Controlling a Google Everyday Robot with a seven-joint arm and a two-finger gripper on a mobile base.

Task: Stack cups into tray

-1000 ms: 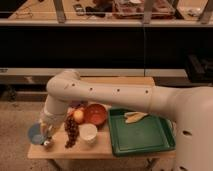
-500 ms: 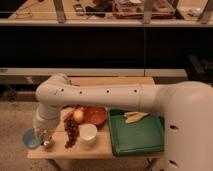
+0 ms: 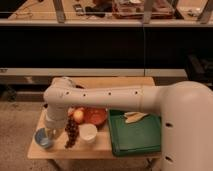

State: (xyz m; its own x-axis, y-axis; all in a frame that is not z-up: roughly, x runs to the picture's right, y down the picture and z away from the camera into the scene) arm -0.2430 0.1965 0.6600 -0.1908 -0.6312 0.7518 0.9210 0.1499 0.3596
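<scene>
The dark-green tray lies on the right half of the small wooden table. My gripper holds a pale blue-grey cup above the table's front left corner. A shiny cup seems to stand below it, hidden behind it. My gripper hangs at the end of the white arm, holding the blue-grey cup over the shiny one at the far left, well away from the tray. No cup is in the tray.
An orange bowl sits mid-table with a round fruit beside it. A bunch of dark grapes and a small white cup lie in front. A pale yellowish item lies in the tray's back part. A dark counter stands behind the table.
The arm has swung lower over the table's left end. The blue-grey cup has shifted a little to the right, carried by the gripper.
</scene>
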